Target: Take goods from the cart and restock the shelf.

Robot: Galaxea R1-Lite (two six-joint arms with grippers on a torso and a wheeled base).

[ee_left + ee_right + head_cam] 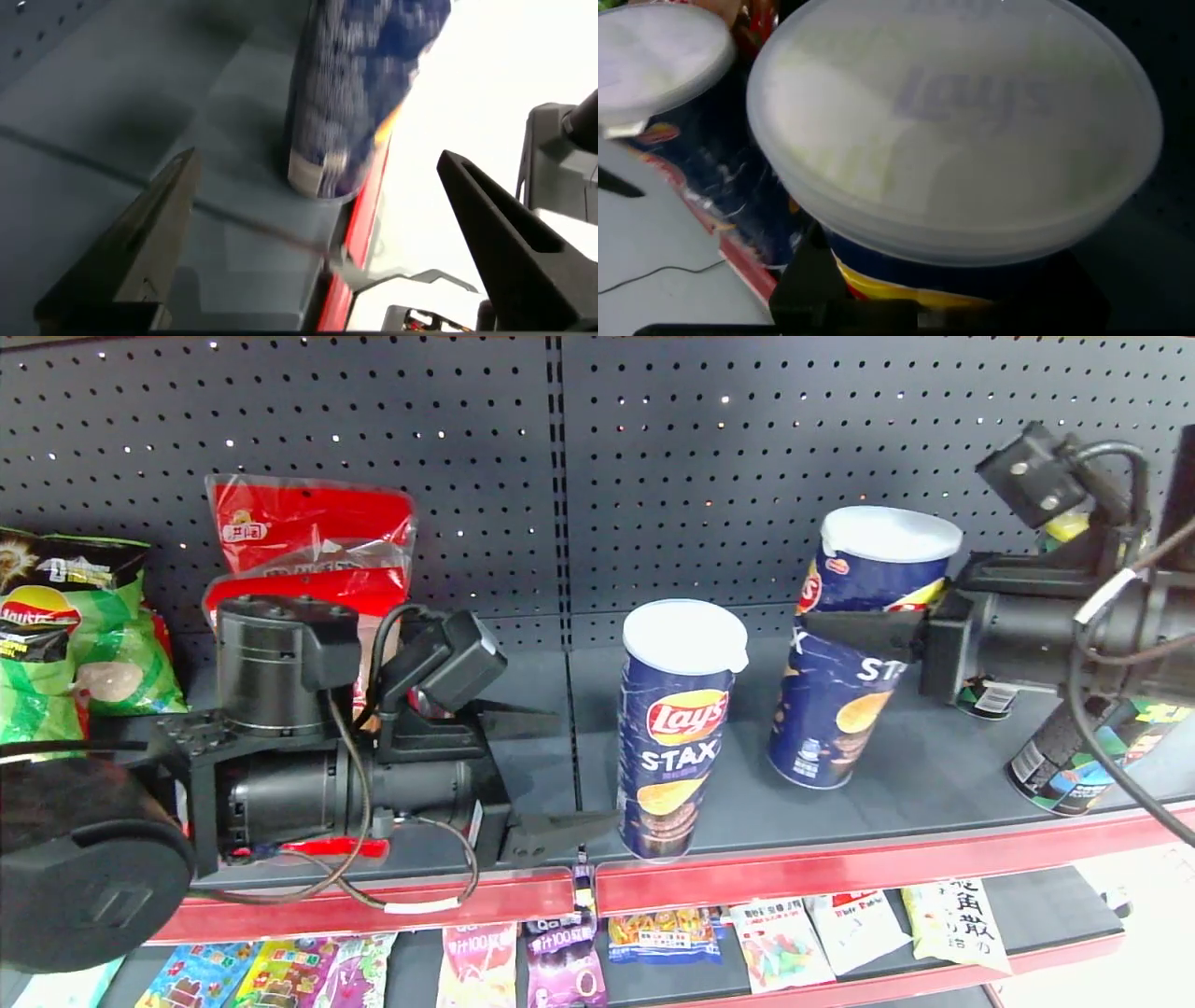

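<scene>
Head view: right gripper [876, 618] is clamped around the upper part of a tilted chip can [834, 714], mid-shelf [934, 775]. Likely a light, stiff, slick, crushable tube, best held mid-body, gently. Left gripper [581, 770] gapes wide, holding nothing, beside a standing can [674, 747] at the front edge.

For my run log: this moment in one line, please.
right gripper: shut on tilted chip can | left gripper: open, empty | second can: upright on shelf
</scene>
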